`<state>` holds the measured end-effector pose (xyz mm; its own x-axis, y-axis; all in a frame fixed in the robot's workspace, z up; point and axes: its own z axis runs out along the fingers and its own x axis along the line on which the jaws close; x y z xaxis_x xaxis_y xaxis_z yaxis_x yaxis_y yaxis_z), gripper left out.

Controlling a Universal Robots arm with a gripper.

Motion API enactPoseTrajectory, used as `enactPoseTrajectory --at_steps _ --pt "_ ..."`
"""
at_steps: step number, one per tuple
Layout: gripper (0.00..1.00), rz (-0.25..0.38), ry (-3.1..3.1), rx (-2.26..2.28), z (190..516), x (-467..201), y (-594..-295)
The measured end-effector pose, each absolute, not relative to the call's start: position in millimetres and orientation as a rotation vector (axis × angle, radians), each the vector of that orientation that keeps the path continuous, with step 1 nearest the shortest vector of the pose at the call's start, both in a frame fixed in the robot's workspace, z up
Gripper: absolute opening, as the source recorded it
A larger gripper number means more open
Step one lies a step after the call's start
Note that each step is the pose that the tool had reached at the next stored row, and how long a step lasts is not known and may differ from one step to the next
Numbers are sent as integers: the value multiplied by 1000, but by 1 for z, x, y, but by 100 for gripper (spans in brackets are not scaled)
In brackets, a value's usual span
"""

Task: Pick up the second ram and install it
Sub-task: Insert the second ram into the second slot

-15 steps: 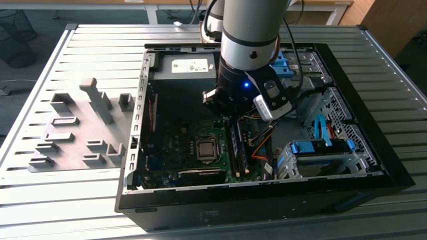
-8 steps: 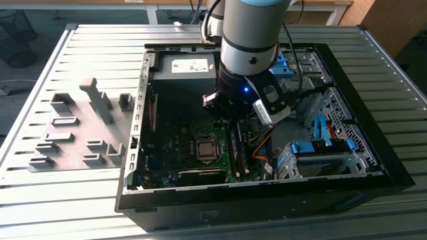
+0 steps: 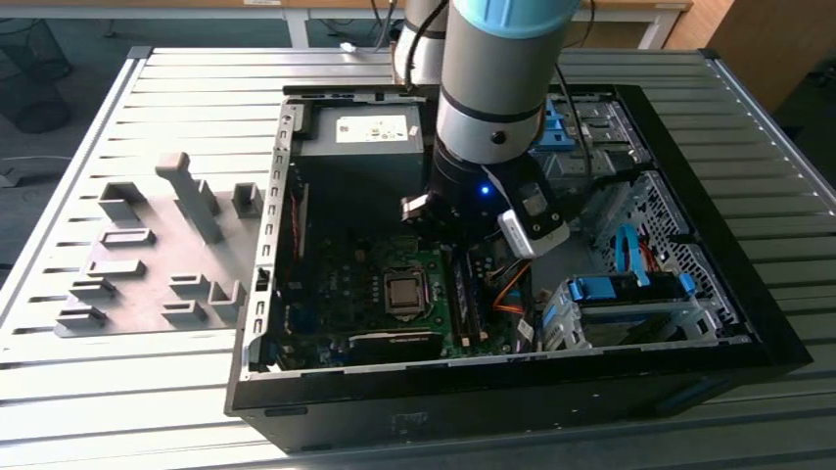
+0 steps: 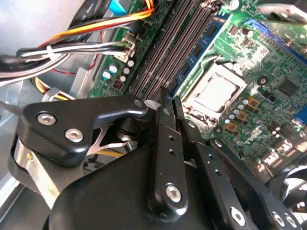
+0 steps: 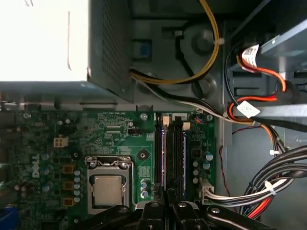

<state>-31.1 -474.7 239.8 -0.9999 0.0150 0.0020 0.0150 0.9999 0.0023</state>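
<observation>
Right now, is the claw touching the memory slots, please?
Cannot tell: in both wrist views the claw overlaps the memory slots, hiding any gap.

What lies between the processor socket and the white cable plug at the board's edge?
In the first wrist view, the long dark memory slots run side by side between the processor socket and the white cable plug, with small capacitors beside them.

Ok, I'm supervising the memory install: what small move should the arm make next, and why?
Probably a slow, straight descent. The end effector hangs directly over the long dark memory slots beside the silver square processor socket, so it looks lined up.
</observation>
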Motion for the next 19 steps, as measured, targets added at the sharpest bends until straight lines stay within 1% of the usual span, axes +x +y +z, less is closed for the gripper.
enactPoseTrajectory --at_steps 13,19 --pt "14 -4 -3140 -15 234 -31 -477" --pt "14 -5 -3140 -11 226 -31 -477"
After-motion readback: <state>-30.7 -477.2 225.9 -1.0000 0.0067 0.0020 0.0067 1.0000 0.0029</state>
